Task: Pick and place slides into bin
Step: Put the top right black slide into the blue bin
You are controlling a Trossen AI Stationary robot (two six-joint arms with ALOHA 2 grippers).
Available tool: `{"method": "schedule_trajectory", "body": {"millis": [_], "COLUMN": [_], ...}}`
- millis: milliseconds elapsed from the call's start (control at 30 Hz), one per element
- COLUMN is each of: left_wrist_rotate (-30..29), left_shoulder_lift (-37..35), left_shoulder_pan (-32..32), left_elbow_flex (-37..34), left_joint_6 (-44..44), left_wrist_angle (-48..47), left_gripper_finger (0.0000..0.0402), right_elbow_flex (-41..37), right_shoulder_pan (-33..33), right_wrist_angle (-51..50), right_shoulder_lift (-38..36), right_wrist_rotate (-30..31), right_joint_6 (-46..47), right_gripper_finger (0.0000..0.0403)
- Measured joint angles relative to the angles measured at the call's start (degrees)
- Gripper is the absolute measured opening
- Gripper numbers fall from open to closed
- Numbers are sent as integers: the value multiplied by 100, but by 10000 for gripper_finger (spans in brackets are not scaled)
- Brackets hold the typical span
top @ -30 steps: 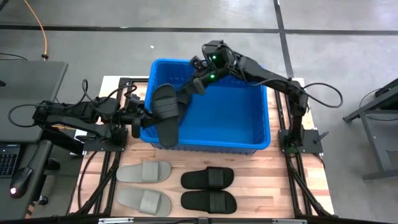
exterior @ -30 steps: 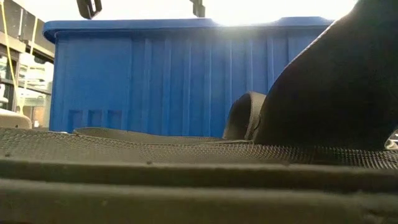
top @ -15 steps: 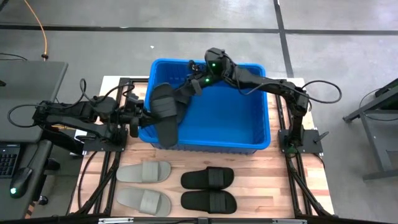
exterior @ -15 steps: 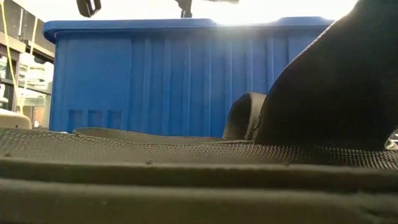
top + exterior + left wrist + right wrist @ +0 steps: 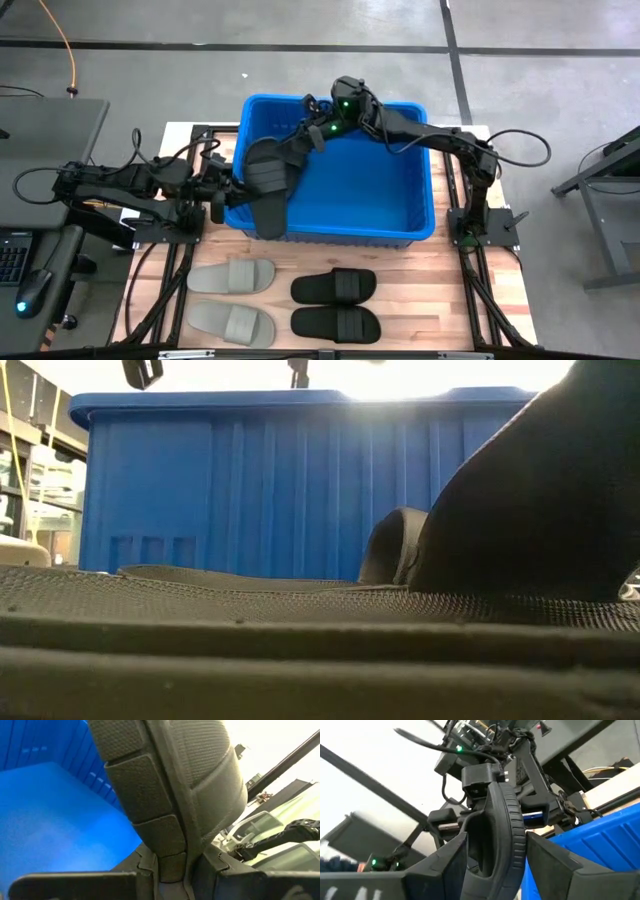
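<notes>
A black slide (image 5: 262, 185), pinched by both the left gripper (image 5: 222, 190) and right gripper (image 5: 300, 150) over the bin (image 5: 420, 215) rim, is best released well inside, 4 slides remaining outside.
</notes>
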Motion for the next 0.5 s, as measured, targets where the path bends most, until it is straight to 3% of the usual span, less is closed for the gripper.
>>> {"method": "schedule_trajectory", "body": {"millis": [233, 500], "left_wrist_rotate": [-132, -148], "left_shoulder_lift": [3, 13], "left_shoulder_pan": [2, 2], "left_elbow_flex": [0, -2], "left_joint_6": [-20, -35], "left_wrist_angle": [-2, 4], "left_gripper_finger": [61, 61], "right_elbow_flex": [2, 2], "right_shoulder_pan": [68, 68], "right_wrist_angle": [-165, -310], "right_shoulder_lift": [8, 10], "right_wrist_rotate": [344, 415], "right_joint_6": [232, 236], "right_gripper_finger": [170, 96]}}
